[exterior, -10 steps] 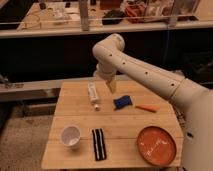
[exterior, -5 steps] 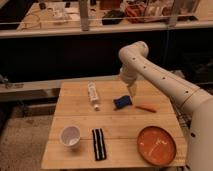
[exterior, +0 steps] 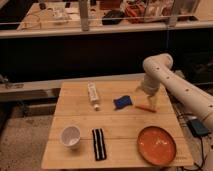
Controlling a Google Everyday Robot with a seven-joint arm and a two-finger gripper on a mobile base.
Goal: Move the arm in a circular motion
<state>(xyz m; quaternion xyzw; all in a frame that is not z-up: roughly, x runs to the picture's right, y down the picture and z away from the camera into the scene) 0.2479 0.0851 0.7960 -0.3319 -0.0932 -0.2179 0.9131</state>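
The white arm (exterior: pixel 186 93) reaches in from the right, bends at a rounded joint over the far right part of the wooden surface (exterior: pixel 120 122), and points down. Its pale gripper (exterior: pixel 151 101) hangs just above a small orange stick (exterior: pixel 145 107); clenched or released, I cannot tell. Just left lies a blue object (exterior: pixel 122 102), further left a white tube (exterior: pixel 93 95). Near the front sit a white cup (exterior: pixel 70 135), a black strip (exterior: pixel 99 144) and an orange plate (exterior: pixel 156 145).
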